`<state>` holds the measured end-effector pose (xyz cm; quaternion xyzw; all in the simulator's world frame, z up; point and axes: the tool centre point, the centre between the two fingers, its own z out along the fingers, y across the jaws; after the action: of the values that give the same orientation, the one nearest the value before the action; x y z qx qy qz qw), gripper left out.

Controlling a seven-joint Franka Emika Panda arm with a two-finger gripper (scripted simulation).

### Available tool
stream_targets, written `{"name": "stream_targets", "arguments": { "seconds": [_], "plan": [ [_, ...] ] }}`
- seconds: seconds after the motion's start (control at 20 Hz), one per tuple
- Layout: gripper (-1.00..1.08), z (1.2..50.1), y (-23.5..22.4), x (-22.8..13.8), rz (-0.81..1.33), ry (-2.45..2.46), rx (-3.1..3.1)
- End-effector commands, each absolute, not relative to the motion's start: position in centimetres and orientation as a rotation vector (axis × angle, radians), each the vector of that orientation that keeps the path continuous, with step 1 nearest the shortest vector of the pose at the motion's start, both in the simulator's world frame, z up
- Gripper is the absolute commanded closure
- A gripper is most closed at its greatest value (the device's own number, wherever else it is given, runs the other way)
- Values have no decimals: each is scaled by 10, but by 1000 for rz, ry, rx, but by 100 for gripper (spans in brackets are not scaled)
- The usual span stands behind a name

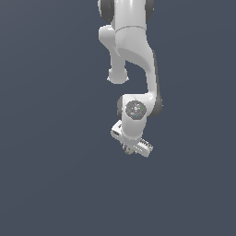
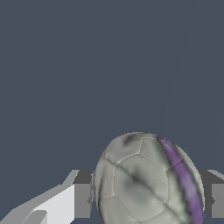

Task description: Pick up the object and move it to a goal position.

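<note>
- Off-white panels with a purple stripe and dark smudges mark the ball (image 2: 148,181); in the wrist view we see it sitting between the two grey fingers (image 2: 82,194), one pad pressed at each side (it fills the whole gap between them).
- We read the gripper (image 1: 131,148) as clamped on the ball; in the exterior view only a speck of the ball shows at the fingertips.
- We see the white arm (image 1: 133,50) hanging down from the top of the exterior view, the hand tilted; plain dark blue-grey background (image 1: 46,138) lies all round it.
</note>
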<state>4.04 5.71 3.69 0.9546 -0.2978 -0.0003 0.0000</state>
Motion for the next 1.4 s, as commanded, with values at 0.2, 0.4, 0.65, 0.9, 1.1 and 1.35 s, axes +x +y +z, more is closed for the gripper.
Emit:
{"name": "stream_targets", "arguments": {
  "seconds": [0.2,0.4,0.65,0.9,1.1,1.35],
  "plan": [
    [108,37,57,41,0,-937,2999],
    [108,38,57,40,-1,-936,2999],
    [108,49,57,38,-1,-936,2999],
    [108,74,57,33,-1,-936,2999],
    [108,104,58,27,-1,-936,2999],
    [108,154,58,16,-1,-936,2999]
  ]
}}
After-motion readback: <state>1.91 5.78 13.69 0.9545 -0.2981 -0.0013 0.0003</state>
